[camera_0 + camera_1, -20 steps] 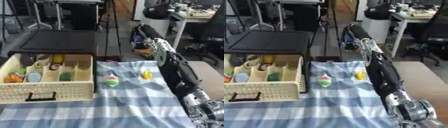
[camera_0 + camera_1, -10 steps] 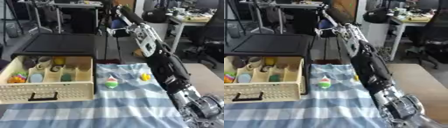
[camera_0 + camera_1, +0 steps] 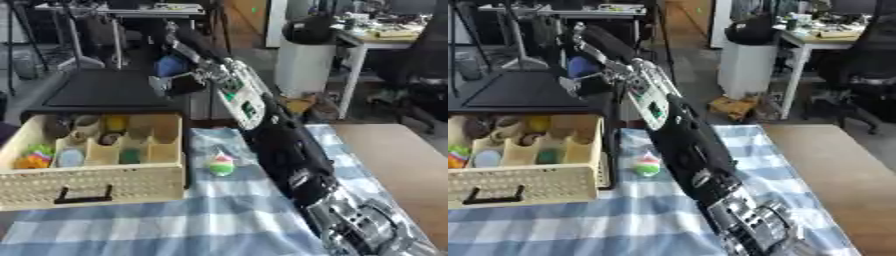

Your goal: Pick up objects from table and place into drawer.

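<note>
I can read no words, numbers or brand marks anywhere: none on my right arm (image 3: pixel 289 150), none on the drawer (image 3: pixel 92 185), none on the checked cloth (image 3: pixel 175 225).

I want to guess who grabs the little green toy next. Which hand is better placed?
Right, probably. The right hand shows near the top, and the toy lies below it on the cloth. The left hand shows in no view.
</note>
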Motion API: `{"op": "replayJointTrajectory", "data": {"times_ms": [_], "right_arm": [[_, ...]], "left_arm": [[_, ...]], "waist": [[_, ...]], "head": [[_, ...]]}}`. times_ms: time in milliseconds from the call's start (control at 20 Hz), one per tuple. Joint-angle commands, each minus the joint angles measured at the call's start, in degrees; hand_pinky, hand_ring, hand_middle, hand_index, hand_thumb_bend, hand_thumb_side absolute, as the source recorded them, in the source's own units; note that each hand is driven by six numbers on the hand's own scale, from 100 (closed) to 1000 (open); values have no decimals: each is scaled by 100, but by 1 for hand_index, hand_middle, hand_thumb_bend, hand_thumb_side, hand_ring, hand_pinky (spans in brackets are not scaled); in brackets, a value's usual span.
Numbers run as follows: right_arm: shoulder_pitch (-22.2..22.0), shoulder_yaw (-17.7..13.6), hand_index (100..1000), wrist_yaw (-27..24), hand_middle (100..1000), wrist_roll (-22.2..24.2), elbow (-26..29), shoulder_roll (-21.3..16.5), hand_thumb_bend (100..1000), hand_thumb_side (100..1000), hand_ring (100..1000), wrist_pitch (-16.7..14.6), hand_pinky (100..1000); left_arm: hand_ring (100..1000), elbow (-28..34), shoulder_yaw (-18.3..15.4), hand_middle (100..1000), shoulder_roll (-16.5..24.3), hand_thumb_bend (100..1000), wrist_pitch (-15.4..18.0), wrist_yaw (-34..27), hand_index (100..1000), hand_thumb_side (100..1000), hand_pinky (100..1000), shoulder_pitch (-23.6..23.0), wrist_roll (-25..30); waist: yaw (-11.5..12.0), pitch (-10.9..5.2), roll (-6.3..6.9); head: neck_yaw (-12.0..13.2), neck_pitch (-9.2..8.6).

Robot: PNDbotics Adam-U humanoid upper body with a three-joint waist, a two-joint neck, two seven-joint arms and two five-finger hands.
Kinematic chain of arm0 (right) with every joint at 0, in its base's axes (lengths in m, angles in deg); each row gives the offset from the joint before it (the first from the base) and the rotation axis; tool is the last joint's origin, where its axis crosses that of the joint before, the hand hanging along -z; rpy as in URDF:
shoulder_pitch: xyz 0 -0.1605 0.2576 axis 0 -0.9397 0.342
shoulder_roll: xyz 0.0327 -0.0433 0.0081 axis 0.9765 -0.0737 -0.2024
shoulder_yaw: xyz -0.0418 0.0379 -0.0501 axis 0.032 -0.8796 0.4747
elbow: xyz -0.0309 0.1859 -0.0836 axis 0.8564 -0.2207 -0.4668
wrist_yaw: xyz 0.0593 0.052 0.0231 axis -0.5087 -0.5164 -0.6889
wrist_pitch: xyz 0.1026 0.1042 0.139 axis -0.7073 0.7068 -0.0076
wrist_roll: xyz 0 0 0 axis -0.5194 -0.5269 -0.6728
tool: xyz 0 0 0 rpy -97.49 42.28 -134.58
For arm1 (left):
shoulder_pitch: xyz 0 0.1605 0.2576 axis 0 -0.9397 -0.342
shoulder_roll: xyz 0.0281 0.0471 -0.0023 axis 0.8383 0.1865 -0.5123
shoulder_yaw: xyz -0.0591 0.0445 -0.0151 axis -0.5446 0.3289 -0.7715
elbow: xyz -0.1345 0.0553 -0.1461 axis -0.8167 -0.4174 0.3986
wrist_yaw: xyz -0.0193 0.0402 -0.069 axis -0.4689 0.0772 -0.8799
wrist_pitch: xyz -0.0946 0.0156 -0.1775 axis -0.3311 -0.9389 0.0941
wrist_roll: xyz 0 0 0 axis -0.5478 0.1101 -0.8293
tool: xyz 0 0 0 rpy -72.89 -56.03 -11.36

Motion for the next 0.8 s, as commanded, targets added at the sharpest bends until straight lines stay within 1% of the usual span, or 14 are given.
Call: {"op": "replayJointTrajectory", "data": {"times_ms": [50,150,200,250,300,400,450,500,550,600,800], "right_arm": [[27,39,482,-67,322,134,106,97,100,193,283,-87,192],[-30,58,586,5,418,197,85,161,100,137,466,-139,373],[-59,55,600,68,429,225,61,196,100,186,495,-167,413],[-79,44,640,142,459,236,31,226,100,153,525,-197,451],[-98,26,669,230,493,230,-9,256,100,141,551,-225,484],[-120,-33,745,424,599,158,-117,321,100,100,654,-276,596],[-123,-59,745,517,599,112,-168,347,100,100,654,-296,596],[-123,-83,799,606,704,70,-223,372,100,100,755,-310,716],[-121,-104,826,698,751,33,-277,394,100,100,796,-325,783],[-120,-126,831,785,764,0,-323,414,100,100,820,-335,819],[-127,-181,834,966,766,-102,-415,441,100,100,821,-368,829]], "left_arm": [[100,105,-56,100,51,217,-3,-33,652,1000,100,47,16],[100,105,-54,100,48,217,-4,-32,652,1000,100,47,17],[100,105,-51,100,43,218,0,-34,652,1000,100,51,19],[100,105,-47,100,37,217,4,-36,652,1000,100,54,22],[100,105,-42,100,30,216,9,-38,652,1000,100,57,27],[100,105,-38,100,20,216,15,-41,652,1000,100,60,36],[100,105,-38,100,17,216,16,-42,652,1000,100,62,38],[100,105,-36,100,13,216,18,-44,652,1000,100,63,39],[100,105,-34,100,10,215,20,-45,652,1000,100,64,42],[100,105,-31,100,7,214,22,-46,652,1000,100,65,45],[100,105,-27,100,3,214,23,-44,651,1000,100,64,55]], "waist": [[-2,-47,47],[-2,-39,50],[2,-33,55],[6,-28,61],[14,-22,70],[32,-12,88],[39,-8,94],[46,-4,99],[51,0,103],[55,3,106],[57,8,105]], "head": [[-9,2],[-6,10],[-8,8],[-10,3],[-14,-8],[-24,-26],[-29,-29],[-34,-31],[-40,-33],[-47,-35],[-52,-40]]}}
